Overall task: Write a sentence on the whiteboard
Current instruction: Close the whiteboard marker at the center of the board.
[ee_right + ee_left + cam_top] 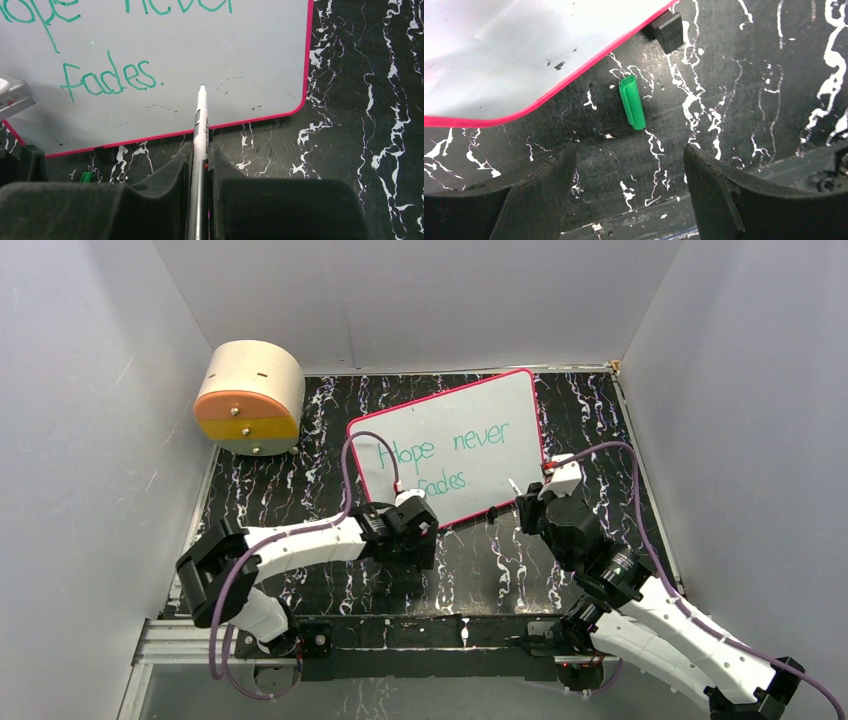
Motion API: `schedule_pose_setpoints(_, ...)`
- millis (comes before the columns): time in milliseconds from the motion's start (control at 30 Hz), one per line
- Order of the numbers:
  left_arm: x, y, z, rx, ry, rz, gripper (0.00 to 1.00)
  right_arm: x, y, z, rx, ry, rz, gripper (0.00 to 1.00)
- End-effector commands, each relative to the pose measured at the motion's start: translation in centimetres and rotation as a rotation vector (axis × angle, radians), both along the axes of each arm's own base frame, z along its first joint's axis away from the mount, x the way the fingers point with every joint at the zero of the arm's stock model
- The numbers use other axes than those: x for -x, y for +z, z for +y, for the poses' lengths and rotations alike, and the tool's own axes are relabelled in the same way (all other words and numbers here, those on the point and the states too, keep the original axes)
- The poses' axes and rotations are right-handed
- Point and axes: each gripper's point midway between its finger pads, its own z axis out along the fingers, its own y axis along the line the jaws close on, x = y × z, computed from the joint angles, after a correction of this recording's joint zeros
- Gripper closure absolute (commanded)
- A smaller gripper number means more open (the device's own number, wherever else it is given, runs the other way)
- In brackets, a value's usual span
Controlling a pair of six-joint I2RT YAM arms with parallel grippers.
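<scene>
The whiteboard (500,400), white with a pink-red rim, lies tilted on the black marbled table. The teal sentence (481,437) reads "Hope never fades." in two lines; "fades." shows in the right wrist view (107,77). My right gripper (200,160) is shut on a silver-white pen (200,125) whose tip points at the board (250,50) to the right of "fades."; I cannot tell if it touches. My left gripper (629,165) is open and empty over the table by the board's near left corner (499,55). A green pen cap (632,102) lies just ahead of it.
A round wooden box with an orange and yellow front (250,398) stands at the back left. White walls close in the table (600,440) on three sides. A small black block (667,31) sits at the board's near rim.
</scene>
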Motion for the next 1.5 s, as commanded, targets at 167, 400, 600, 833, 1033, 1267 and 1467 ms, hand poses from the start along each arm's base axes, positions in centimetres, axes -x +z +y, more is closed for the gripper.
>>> schedule_pose_setpoints(167,-2.3,0.0,-0.3,-0.101,0.071,-0.067,0.43,-0.3,0.6,-0.6,-0.015,-0.029,-0.036,1.0)
schedule_pose_setpoints(400,-2.6,-0.7,-0.7,-0.124,0.07,-0.058,0.62,-0.3,0.7,-0.7,-0.012,-0.032,-0.041,1.0)
schedule_pose_setpoints(600,-2.7,-1.4,-0.8,-0.143,0.076,-0.055,0.68,-0.3,0.6,-0.7,-0.011,-0.033,-0.04,1.0)
schedule_pose_setpoints(833,-2.8,-2.2,-1.2,-0.153,0.069,-0.054,0.7,-0.3,0.7,-0.7,-0.012,-0.034,-0.042,1.0)
schedule_pose_setpoints(1033,-2.0,-3.4,-0.6,-0.178,0.066,-0.019,0.74,-0.3,0.7,-0.8,-0.011,-0.038,-0.043,1.0)
schedule_pose_setpoints(1267,-1.3,-4.5,0.4,-0.204,0.079,0.003,0.76,-0.3,0.7,-0.8,-0.01,-0.039,-0.043,1.0)
schedule_pose_setpoints(1467,-1.1,-5.4,0.7,-0.235,0.074,0.02,0.79,-0.3,0.7,-0.8,-0.006,-0.038,-0.04,1.0)
